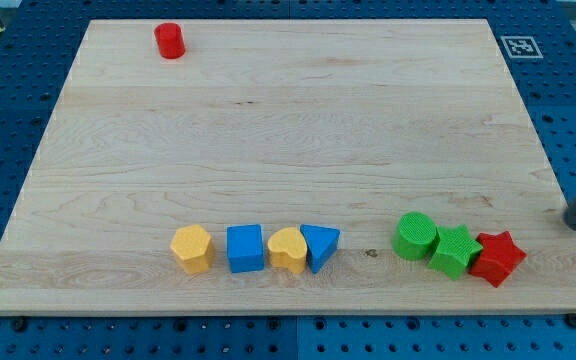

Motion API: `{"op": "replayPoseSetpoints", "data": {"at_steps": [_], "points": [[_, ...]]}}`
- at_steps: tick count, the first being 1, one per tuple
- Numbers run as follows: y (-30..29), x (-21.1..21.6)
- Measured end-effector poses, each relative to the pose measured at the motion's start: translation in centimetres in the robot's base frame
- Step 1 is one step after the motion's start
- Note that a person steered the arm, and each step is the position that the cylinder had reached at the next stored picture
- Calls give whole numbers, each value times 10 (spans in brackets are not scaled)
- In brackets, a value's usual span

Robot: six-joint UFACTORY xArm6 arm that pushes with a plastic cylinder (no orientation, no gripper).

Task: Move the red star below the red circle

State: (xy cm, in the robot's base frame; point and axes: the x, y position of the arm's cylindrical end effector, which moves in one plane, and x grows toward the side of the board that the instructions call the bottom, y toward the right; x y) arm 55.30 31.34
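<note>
At near right, the red star [496, 257] touches a green star [455, 250]; the red circle [169, 40] sits far left. My tip [571, 222] rests just off the board [288, 120], holding nothing; approach underway, then a long leftward push.

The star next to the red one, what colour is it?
Green star, seen in the camera view.

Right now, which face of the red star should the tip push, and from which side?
Push the red star on its lower-right faces, from the view's right. The green star touches its left, so go up first, then left toward the red circle. My tip sits up-right of it.
</note>
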Motion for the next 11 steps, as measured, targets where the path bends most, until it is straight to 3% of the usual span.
{"op": "replayPoseSetpoints", "data": {"at_steps": [4, 6, 8, 9, 11], "points": [[32, 10], [5, 64], [-68, 63], [-90, 32], [-94, 21]]}}
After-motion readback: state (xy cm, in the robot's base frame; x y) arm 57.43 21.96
